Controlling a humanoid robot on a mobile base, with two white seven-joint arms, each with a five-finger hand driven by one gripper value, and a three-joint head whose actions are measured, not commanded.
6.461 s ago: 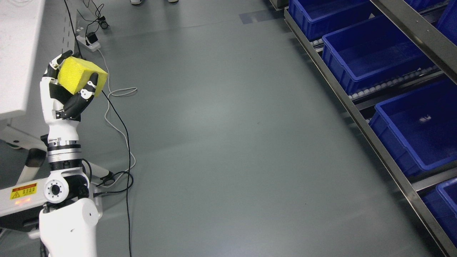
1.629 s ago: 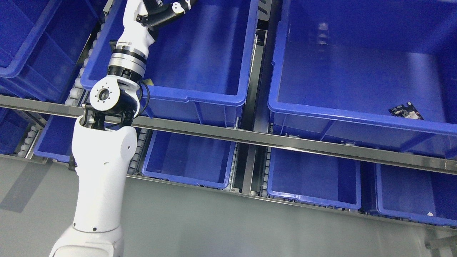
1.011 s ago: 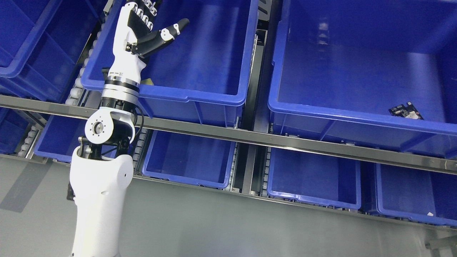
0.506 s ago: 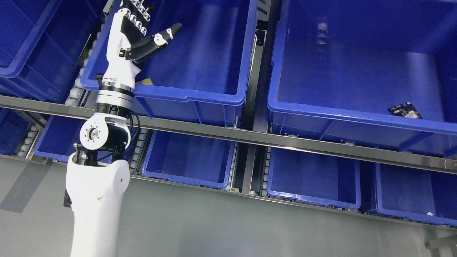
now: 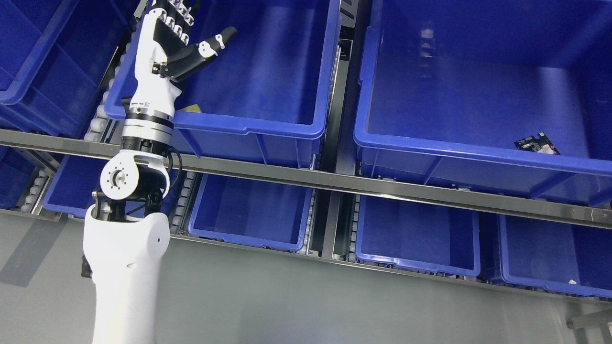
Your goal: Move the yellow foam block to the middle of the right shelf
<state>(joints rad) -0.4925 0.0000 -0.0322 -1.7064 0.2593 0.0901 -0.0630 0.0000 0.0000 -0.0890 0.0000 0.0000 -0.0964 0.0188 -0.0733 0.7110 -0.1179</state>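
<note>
The left hand [image 5: 169, 40] is raised at the upper left of the frame, over the near left corner of a blue bin [image 5: 248, 67] on the middle level of the shelf. Its fingers [image 5: 174, 9] are stretched out and run up past the top edge, the thumb [image 5: 210, 45] sticks out to the right, and the hand holds nothing. The white forearm rises from the lower left and crosses in front of the shelf's metal rail [image 5: 334, 181].

A small sliver of yellow [image 5: 189, 109] shows inside that bin, low against its front wall just right of the wrist; it is probably the foam block, but so little shows that this is not certain.

To the right, a second blue bin [image 5: 478, 95] sits on the same level with a small dark card [image 5: 534, 144] near its front right corner. Below the rail, a row of lower bins [image 5: 416, 234] runs across the frame, above the grey floor [image 5: 306, 306].
</note>
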